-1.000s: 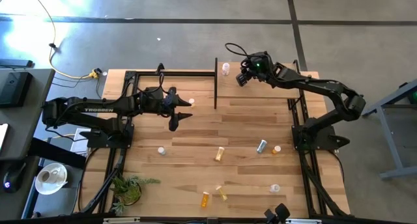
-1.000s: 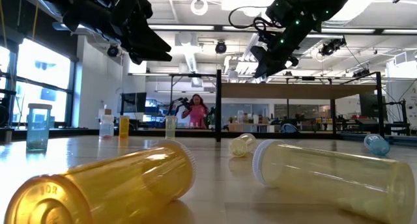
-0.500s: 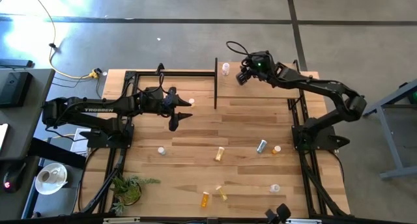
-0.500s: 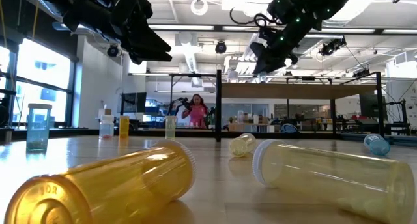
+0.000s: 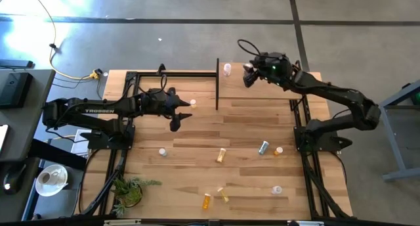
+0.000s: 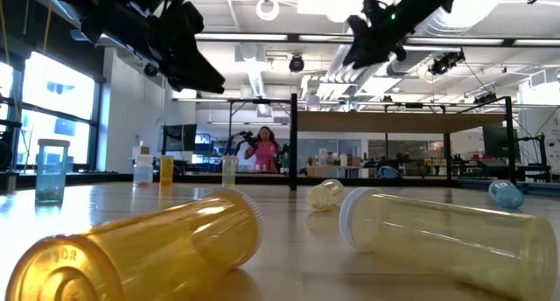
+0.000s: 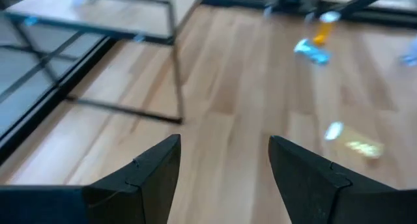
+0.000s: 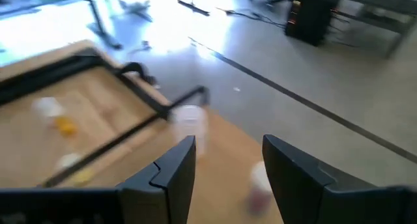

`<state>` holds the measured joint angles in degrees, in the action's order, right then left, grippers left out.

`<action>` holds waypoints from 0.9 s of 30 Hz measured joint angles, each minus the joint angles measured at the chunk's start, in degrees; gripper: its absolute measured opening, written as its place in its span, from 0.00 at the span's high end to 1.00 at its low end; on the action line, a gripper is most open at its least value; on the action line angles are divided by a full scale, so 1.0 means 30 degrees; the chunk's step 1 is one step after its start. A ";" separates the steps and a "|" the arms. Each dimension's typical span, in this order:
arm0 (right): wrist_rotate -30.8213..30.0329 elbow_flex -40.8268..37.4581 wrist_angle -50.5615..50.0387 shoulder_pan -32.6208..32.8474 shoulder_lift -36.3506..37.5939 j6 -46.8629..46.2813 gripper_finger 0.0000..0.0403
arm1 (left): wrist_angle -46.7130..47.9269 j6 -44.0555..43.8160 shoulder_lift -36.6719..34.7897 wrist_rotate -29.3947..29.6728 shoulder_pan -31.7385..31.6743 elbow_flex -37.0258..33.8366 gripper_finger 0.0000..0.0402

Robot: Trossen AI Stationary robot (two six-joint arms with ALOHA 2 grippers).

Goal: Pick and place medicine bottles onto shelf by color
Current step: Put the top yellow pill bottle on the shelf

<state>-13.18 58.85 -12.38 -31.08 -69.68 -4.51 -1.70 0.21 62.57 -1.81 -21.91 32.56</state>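
From above, the right gripper (image 5: 248, 73) hangs over the shelf (image 5: 262, 88) at the table's (image 5: 243, 131) twelve-o'clock edge, a clear white-capped bottle (image 5: 227, 69) just beside it toward nine o'clock; a second ago the gripper stood lower over about the same spot and has since risen and turned a little. The fingers are too small here to read. The left gripper (image 5: 182, 112) waits at ten o'clock, unmoved, jaws parted and empty. Loose bottles lie scattered toward six o'clock: a yellow one (image 5: 221, 155), a grey-teal one (image 5: 263, 147), an orange one (image 5: 207, 200).

At table height, two smooth translucent cylinders fill the foreground, an amber bottle (image 6: 140, 248) cut off at seven o'clock and a pale yellow bottle (image 6: 446, 240) cut off at four. The right arm's tip (image 6: 372, 30) sits higher than before; its jaws cannot be made out.

The left wrist view shows its dark angular fingers (image 7: 153, 175) spread over bare plank wood; distant bottles are blurred.

The right wrist view shows its fingers (image 8: 172, 175) apart with nothing between; the clear bottle (image 8: 190, 123) beyond is smeared.
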 joint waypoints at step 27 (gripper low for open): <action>-0.0065 0.0007 -0.1098 0.6130 0.2977 -0.0350 0.58 | -0.7812 -0.3518 0.4949 0.6103 0.1126 -0.4170 0.45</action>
<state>-13.38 58.87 -15.67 -12.69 -60.75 -5.56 -25.14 -10.35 77.41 16.50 -18.53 20.05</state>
